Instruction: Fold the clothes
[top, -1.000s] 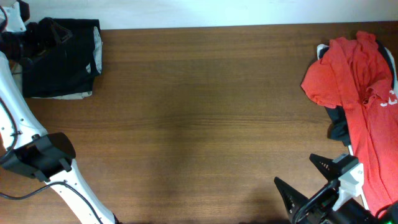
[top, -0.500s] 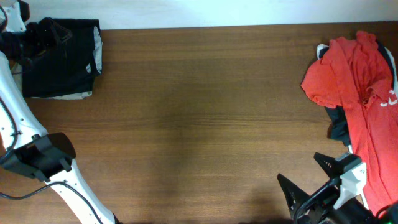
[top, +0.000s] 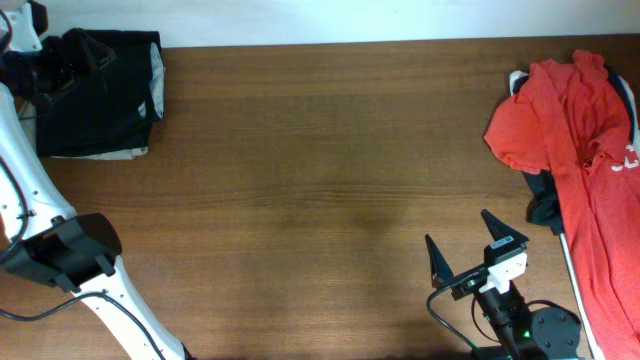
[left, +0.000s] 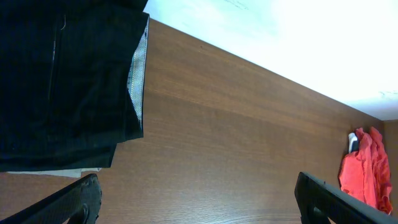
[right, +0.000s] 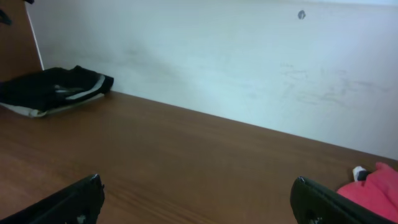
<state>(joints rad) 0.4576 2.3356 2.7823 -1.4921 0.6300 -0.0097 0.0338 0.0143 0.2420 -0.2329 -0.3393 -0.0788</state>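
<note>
A folded black garment (top: 100, 95) with a grey-white stripe lies at the far left corner of the table; it also shows in the left wrist view (left: 62, 81) and the right wrist view (right: 56, 90). A crumpled red shirt (top: 585, 150) lies in a pile at the right edge, over a dark garment (top: 543, 208). My left gripper (top: 78, 52) hovers over the black garment's far left part, open and empty (left: 199, 205). My right gripper (top: 462, 238) is open and empty (right: 199, 202) at the front right, left of the red shirt (right: 376, 190).
The brown wooden table (top: 320, 180) spans the view, with a white wall (right: 249, 62) behind its far edge. A white item (top: 518, 80) pokes out from under the red shirt's far end. The left arm's base (top: 60, 250) stands at the front left.
My right gripper has swung left and further onto the table, away from the red shirt at the front right corner, still open. The left arm and both garments have not moved.
</note>
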